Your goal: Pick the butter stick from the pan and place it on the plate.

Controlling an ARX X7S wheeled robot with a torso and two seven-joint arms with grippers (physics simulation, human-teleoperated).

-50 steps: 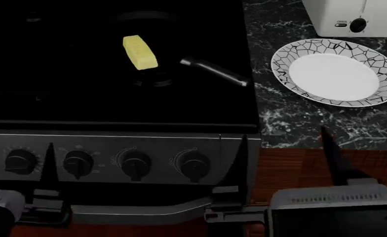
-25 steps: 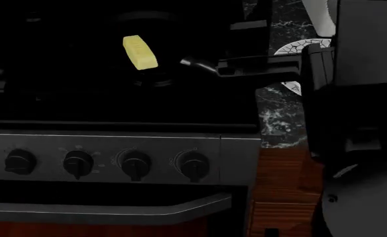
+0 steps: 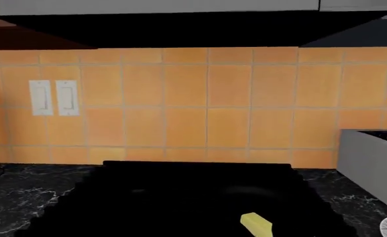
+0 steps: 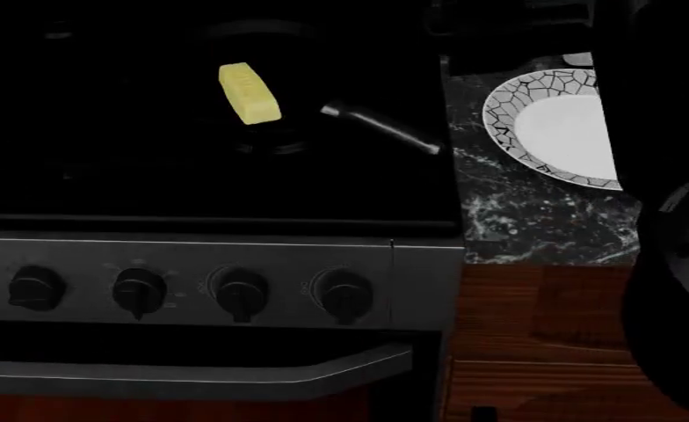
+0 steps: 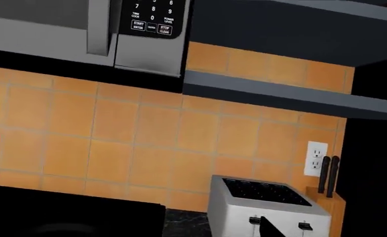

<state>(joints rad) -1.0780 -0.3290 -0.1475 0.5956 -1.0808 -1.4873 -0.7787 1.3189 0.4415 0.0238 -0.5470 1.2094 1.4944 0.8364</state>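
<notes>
Pale-yellow butter stick (image 4: 250,92) on a black pan (image 4: 263,132) with a grey handle (image 4: 380,127). White plate (image 4: 555,127), black cracked-mosaic rim. Black white-veined marble counter (image 4: 520,220). Orange wall tiles (image 3: 207,103). Silver toaster (image 5: 262,210).

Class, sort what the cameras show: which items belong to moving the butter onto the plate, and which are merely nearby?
Part of the job:
butter stick
pan, seen mainly by its handle
plate

Merely nearby:
stove knobs
toaster
microwave
wall switches
</notes>
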